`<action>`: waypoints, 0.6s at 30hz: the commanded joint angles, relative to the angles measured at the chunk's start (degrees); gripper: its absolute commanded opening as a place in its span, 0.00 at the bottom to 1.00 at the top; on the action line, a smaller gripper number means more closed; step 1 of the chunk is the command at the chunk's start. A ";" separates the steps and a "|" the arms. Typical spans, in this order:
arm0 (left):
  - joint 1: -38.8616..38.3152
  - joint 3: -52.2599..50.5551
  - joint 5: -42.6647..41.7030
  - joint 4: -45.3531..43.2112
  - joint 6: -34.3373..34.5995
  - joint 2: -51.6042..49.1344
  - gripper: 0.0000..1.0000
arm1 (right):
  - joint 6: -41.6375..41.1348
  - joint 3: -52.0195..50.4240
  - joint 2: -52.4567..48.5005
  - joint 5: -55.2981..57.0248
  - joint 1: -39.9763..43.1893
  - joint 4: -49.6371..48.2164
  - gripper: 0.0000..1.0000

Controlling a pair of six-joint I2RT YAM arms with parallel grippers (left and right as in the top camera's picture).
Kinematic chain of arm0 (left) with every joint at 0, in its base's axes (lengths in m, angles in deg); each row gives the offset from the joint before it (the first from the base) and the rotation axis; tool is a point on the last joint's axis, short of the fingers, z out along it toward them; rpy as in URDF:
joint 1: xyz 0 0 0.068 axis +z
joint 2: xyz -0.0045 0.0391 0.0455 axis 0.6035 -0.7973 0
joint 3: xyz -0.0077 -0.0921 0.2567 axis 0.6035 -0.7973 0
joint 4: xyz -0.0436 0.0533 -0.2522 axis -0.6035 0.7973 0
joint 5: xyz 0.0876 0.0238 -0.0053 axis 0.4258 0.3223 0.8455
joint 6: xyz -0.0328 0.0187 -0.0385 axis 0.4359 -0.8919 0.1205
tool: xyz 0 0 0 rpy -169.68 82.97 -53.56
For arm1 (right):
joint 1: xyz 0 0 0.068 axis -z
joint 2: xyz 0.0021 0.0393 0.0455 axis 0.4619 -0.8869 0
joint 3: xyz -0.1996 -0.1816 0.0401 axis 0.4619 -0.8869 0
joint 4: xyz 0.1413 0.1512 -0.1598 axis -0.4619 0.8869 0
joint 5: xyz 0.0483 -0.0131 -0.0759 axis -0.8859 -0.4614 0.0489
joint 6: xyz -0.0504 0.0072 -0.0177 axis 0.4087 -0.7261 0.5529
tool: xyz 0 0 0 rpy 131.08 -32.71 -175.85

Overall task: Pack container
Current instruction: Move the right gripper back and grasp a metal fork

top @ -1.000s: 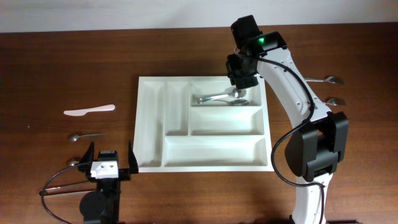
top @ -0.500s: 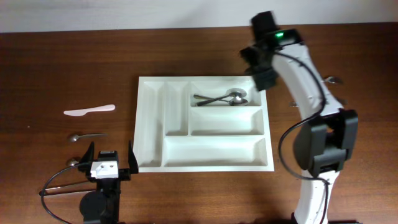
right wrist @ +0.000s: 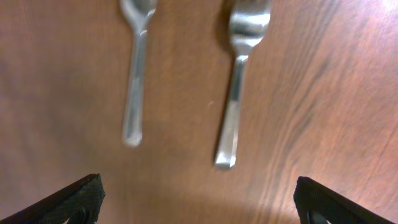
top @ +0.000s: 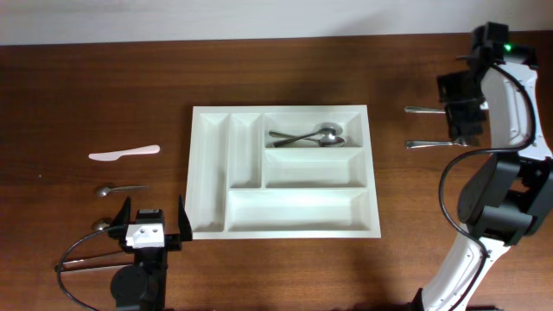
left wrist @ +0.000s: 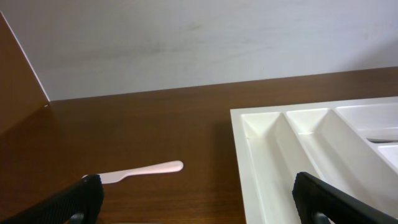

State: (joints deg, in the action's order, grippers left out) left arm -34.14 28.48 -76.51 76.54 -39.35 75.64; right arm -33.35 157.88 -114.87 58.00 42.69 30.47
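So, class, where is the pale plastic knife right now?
The knife lies left of the container in the overhead view, just above a small spoon.

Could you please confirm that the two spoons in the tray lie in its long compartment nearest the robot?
Not quite. The overhead view shows the two spoons in the tray's farthest wide compartment, at its far right corner, not in the long one nearest the robot.

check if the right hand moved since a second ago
Yes: from over the tray's top-right compartment the right hand swung right, off the tray, to above two utensils.
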 commanded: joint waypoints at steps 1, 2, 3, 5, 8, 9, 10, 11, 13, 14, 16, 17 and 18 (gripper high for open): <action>0.17 -0.11 -0.07 0.31 -0.92 0.50 0.99 | 1.66 -2.14 -1.75 0.76 1.68 -0.37 0.99; 0.17 -0.11 -0.07 0.31 -0.92 0.50 0.99 | 1.68 -2.34 -2.27 0.50 2.27 -0.37 0.99; 0.17 -0.11 -0.07 0.31 -0.92 0.50 0.99 | 2.45 -2.36 -2.62 -0.07 2.86 -0.42 0.99; 0.17 -0.11 -0.07 0.31 -0.92 0.50 0.99 | 5.81 -2.36 -3.58 -0.85 3.87 -1.57 0.99; 0.17 -0.11 -0.04 0.31 -0.92 0.50 0.99 | 10.14 -2.38 -4.85 -0.52 4.81 -3.06 0.99; 0.17 -0.11 -0.07 0.31 -0.92 0.50 0.99 | 10.40 -2.38 -5.18 -0.24 5.05 -3.15 0.99; 0.17 -0.11 -0.04 0.31 -0.92 0.50 0.99 | 10.40 -2.38 -5.81 -0.17 5.20 -3.13 0.99; 0.17 -0.11 -0.04 0.31 -0.92 0.50 0.99 | 10.40 -2.38 -6.43 -0.55 5.51 -3.02 0.99; 0.17 -0.11 -0.07 0.31 -0.92 0.50 0.99 | 10.43 -2.38 -8.04 -0.94 5.53 -2.95 0.99; 0.17 -0.11 -0.07 0.31 -0.92 0.50 0.99 | 10.43 -2.38 -8.44 -0.98 5.53 -2.89 0.99; 0.17 -0.11 -0.07 0.31 -0.92 0.50 0.99 | 10.43 -2.38 -9.25 -1.03 5.53 -2.93 0.99; 0.17 -0.11 -0.04 0.31 -0.92 0.50 0.99 | 10.40 -2.38 -9.73 -0.94 5.53 -2.93 0.99; 0.17 -0.11 -0.04 0.31 -0.92 0.50 0.99 | 10.40 -2.40 -9.99 -0.96 5.53 -2.91 0.99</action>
State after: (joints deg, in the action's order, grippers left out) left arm -34.14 28.48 -76.51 76.54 -39.35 75.64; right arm -23.78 155.80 -122.92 57.41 48.11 27.50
